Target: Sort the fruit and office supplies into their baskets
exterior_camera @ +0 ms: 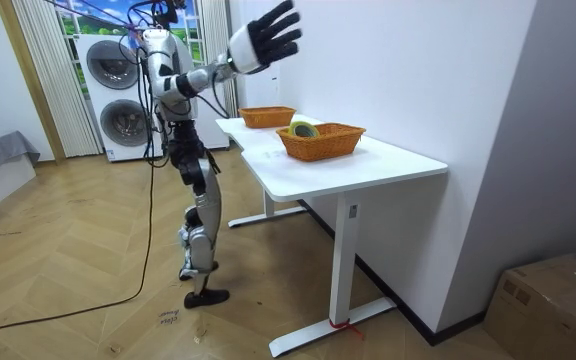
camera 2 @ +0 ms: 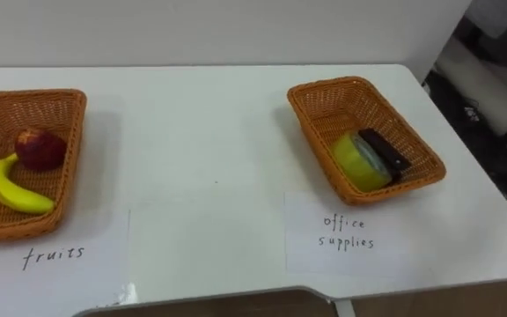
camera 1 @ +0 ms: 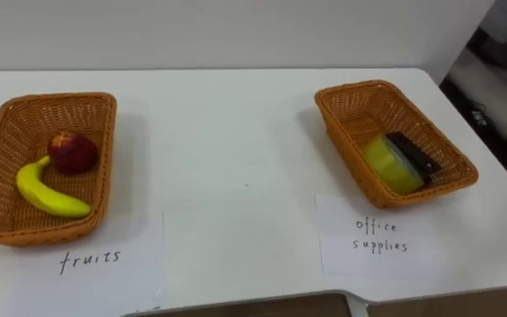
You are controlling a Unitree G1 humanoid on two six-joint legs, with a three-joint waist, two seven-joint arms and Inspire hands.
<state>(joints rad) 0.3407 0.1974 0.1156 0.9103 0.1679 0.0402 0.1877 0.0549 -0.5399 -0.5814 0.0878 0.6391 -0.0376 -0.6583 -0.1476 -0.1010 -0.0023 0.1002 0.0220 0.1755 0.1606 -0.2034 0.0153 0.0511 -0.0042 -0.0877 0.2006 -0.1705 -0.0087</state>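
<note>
Right hand (exterior_camera: 263, 40) up, fingers wide; 2 baskets (camera 1: 55, 99) (camera 1: 359, 88) w/ 1 banana (camera 1: 47, 194), 1 apple (camera 1: 71, 151), 1 tape roll (camera 1: 390, 165)

Smooth white bench (camera 1: 236, 158) here, matt top with hardly a gleam, on white painted legs that look like metal. Two baskets on it, the fruit basket (camera 1: 60, 97) and the office basket (camera 1: 359, 86), both woven wicker, ribbed and rough, warm orange-brown. The banana (camera 1: 47, 195) has a smooth, waxy yellow skin; the apple (camera 1: 72, 151) is dark red with a dull sheen. The tape roll (camera 1: 393, 165) looks like glossy yellow-green plastic, and the dark item (camera 1: 415, 154) beside it is black, material unclear. Two paper labels (camera 1: 377, 242), thin, matt, inked by hand. The wooden floor (exterior_camera: 88, 260) is lightly polished herringbone. The right hand (exterior_camera: 263, 40) is white with matt black fingers. The box (exterior_camera: 553, 305) is plain brown cardboard.
</note>
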